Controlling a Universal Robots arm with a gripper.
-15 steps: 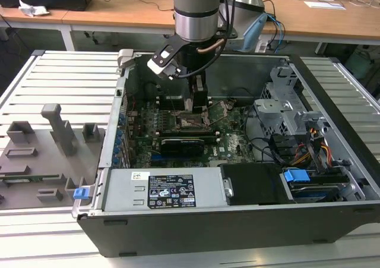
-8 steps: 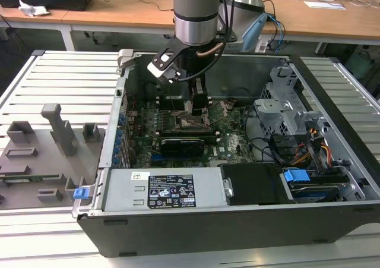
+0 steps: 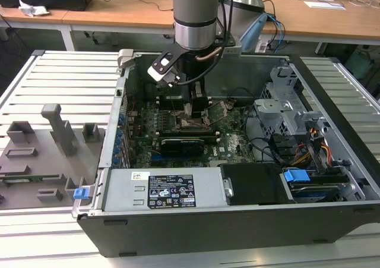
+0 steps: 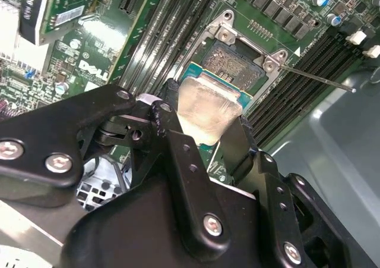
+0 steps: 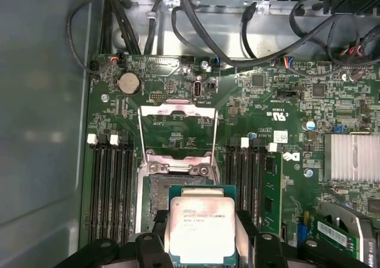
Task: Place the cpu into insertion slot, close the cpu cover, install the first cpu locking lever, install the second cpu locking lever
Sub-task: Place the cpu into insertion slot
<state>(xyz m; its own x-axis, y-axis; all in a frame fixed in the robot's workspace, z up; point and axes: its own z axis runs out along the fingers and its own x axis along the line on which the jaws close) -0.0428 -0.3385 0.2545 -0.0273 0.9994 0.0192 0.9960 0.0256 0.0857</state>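
By my reckoning none of the four steps is done. My gripper (image 3: 197, 109) is down inside the open computer case (image 3: 237, 229), over the motherboard (image 3: 231, 140). My fingers (image 5: 149, 244) are pinching the cpu (image 5: 202, 226), one on each of two opposite edges.

Outside one finger runs a bank of memory slots (image 5: 108, 179). Just ahead of my fingertips lies the insertion slot (image 5: 155, 189) with its pin field bare. In the first wrist view the chip overlaps the slot's near edge. In the second wrist view the cpu (image 4: 205, 110) looks to hang over the slot (image 4: 228, 60), not seated in it.

Further ahead of my fingertips, past the slot, the cpu cover (image 5: 176, 106) is flipped open, and the green board shows through its window. Outside my other finger is a further bank of slots (image 5: 244, 176), and beyond that a finned heat sink (image 5: 351, 156). A thin locking lever (image 4: 314, 78) juts free from a corner of the slot's bracket and looks unlatched.

So seating the chip, shutting the cover and setting both levers are all left to do.

The cpu is flat and square, with a dull silvery-grey lid carrying faint print. The lid has a smeared sheen in the second wrist view. A thin green rim shows around the lid. The chip sits square between my fingers, its edges roughly in line with the slot's frame. I cannot tell how high it is above the pins.
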